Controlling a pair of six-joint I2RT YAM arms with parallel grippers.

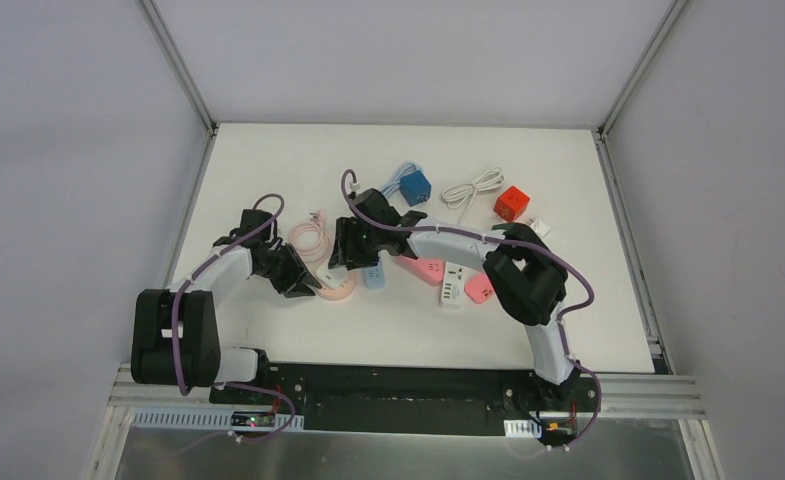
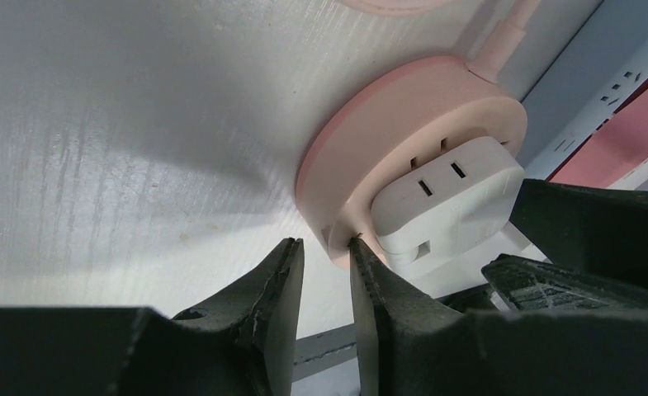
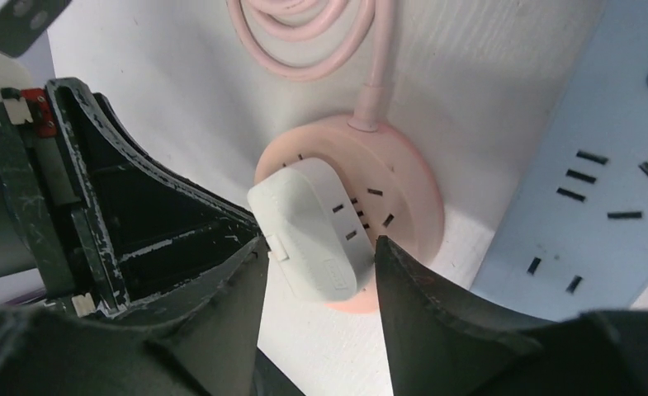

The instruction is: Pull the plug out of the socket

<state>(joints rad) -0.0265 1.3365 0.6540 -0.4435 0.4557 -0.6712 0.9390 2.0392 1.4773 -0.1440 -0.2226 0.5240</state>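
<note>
A round pink socket [image 3: 403, 181] lies flat on the white table [image 2: 122, 124], with a white plug [image 3: 312, 223] pushed into its top. My right gripper [image 3: 320, 243] comes down over the plug, and its two fingertips press the plug's opposite sides. My left gripper [image 2: 324, 243] is at the socket's [image 2: 403, 107] near rim. Its jaws stand a narrow gap apart with the rim partly between their tips, and its right finger [image 2: 370, 272] touches the rim. In the top view both grippers meet over the socket [image 1: 338, 290].
The socket's coiled pink cable [image 3: 304, 41] lies just behind it. A pale blue power strip [image 3: 601, 190] lies right beside the socket. Further right are a pink strip [image 1: 426, 270] and a white strip [image 1: 454, 283]. At the back are a blue cube [image 1: 415, 186], a red cube [image 1: 512, 203] and a white cable [image 1: 471, 188].
</note>
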